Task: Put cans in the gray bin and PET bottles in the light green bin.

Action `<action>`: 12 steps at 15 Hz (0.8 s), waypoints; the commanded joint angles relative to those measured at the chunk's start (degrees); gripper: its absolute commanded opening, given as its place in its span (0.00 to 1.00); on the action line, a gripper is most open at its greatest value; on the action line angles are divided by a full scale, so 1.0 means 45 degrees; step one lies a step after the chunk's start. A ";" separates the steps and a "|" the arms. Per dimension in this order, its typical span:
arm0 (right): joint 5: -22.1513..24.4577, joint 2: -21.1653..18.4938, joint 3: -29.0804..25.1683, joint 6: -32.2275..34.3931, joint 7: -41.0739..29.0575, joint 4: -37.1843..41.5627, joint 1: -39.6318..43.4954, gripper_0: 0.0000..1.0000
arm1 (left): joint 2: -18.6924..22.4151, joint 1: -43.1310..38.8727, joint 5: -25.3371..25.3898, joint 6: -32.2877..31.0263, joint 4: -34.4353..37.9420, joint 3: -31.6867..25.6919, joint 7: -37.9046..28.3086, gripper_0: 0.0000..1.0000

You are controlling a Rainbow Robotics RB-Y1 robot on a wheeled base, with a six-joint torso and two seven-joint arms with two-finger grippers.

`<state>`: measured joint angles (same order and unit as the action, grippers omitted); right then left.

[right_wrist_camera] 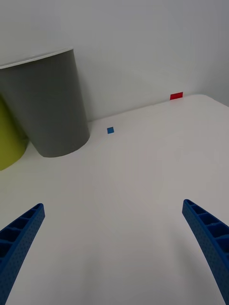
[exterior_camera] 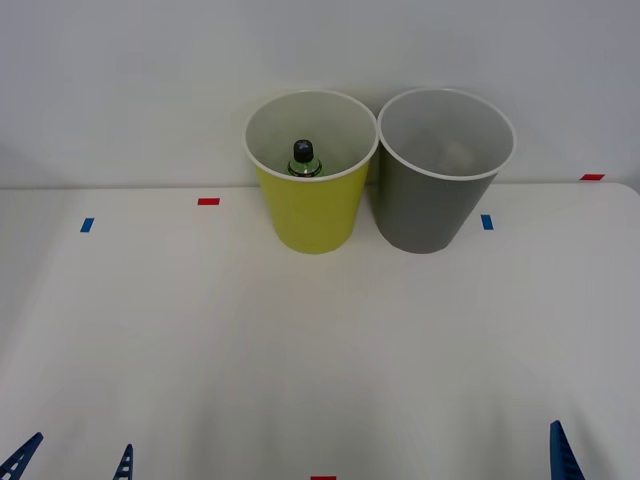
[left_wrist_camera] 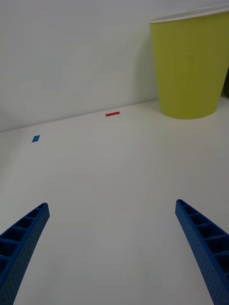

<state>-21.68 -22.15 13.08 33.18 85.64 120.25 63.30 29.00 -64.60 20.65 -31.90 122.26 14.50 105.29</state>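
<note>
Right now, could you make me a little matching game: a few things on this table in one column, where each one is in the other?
Things:
1. PET bottle
2. gray bin
3. light green bin
4. left gripper

Places or states:
A. right of the other bin
B. open, low over the near table
C. inside the light green bin
D. holds the bottle

Pairs: 1-C, 2-A, 3-D, 4-B

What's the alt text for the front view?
A PET bottle stands inside the light green bin, which touches the gray bin at the white table's far side. The open left gripper and the right gripper sit at the near edge.
</note>
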 commanded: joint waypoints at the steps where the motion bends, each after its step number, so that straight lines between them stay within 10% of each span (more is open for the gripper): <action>1: 0.0540 0.0000 0.0160 0.0127 -0.0086 0.0015 0.0387 1.00 | 0.0000 0.0000 0.0000 0.0000 0.0000 0.0000 0.0000 0.91; 12: 0.1321 0.0000 0.0531 0.0928 -0.0243 -0.0395 0.0738 1.00 | 0.0000 0.0000 0.0000 0.0000 0.0000 0.0000 0.0000 0.90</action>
<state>-15.75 -22.15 15.47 37.36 84.53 118.48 66.62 29.00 -64.60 20.65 -31.90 122.26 14.50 105.29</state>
